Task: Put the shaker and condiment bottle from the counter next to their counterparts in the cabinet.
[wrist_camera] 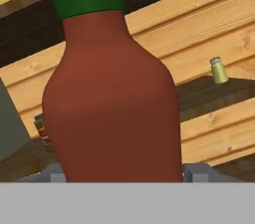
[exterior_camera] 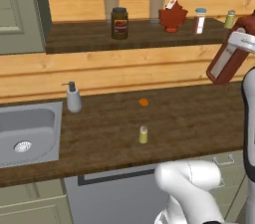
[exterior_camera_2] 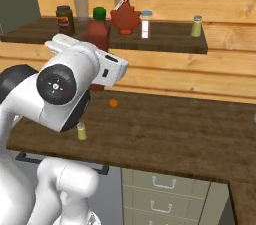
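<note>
Hand (wrist_camera: 119, 175) clamped on red condiment bottle (wrist_camera: 112, 103), tilted, raised right of maple-leaf bottle (exterior_camera: 172, 16) on shelf (exterior_camera: 89, 36); leftward next.

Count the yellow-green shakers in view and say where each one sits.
2. One shaker stands on the counter near its front edge; the other shaker stands at the shelf's right end. More may be hidden.

Light is even and soft in all three views, bright on the pale wood wall (exterior_camera: 124, 68) and duller on the dark bench (exterior_camera: 189, 118), with no glare. Shadows are faint: only a slight dark patch beneath the small shaker (exterior_camera: 143, 135) near the bench's front edge. Edges look coarse and slightly blurred, most in the hand view, where the red bottle (wrist_camera: 114, 103) looms close.
</note>
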